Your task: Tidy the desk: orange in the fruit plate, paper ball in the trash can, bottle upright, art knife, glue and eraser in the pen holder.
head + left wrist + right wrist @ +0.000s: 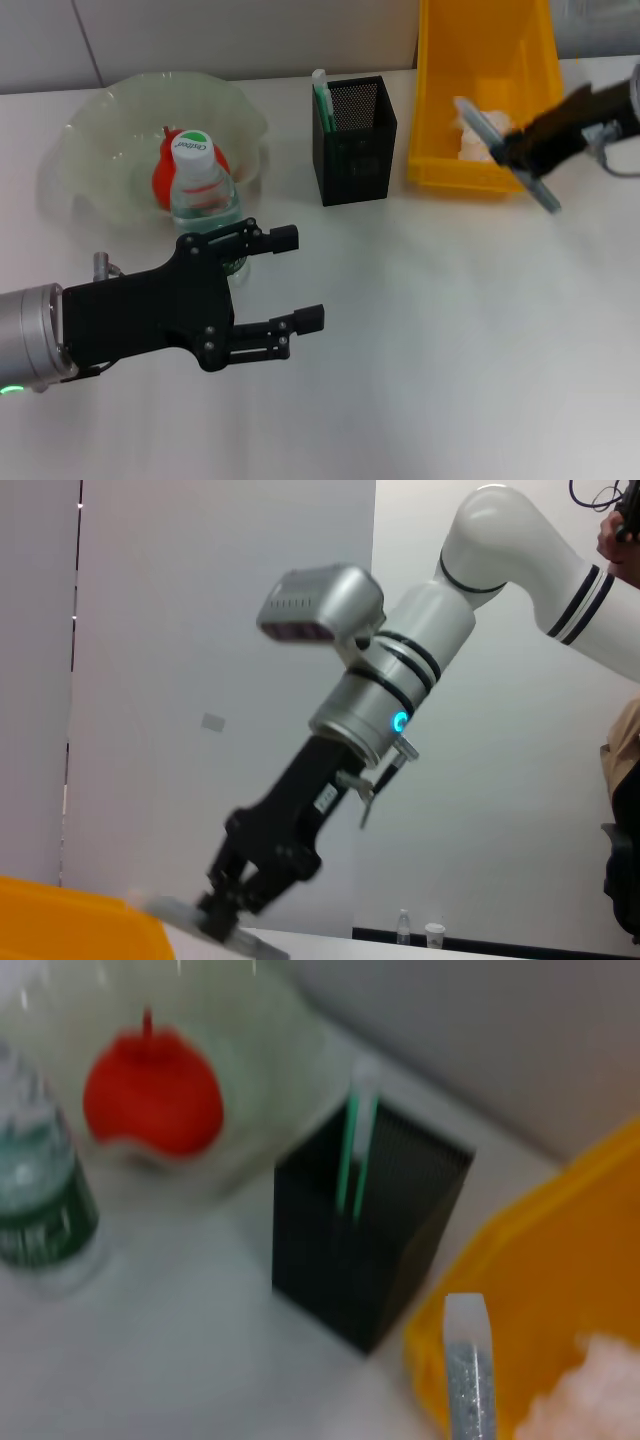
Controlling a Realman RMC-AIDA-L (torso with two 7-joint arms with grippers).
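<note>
My right gripper [514,150] is shut on the grey art knife [478,122] and holds it slanted over the near right corner of the yellow trash can [440,100]. The white paper ball [468,140] lies inside that bin. The black mesh pen holder [356,150] stands left of the bin with a green-and-white stick [322,95] in it, likely the glue. The orange [163,178] rests in the pale green fruit plate [100,108]. The bottle [205,200] stands upright at the plate's near edge. My left gripper [298,278] hangs open just in front of the bottle. The eraser is out of view.
White desk surface spreads in front of the pen holder and trash can. The left wrist view shows the right arm and its gripper [222,912] above the yellow bin's rim [70,920]. A wall runs behind the desk.
</note>
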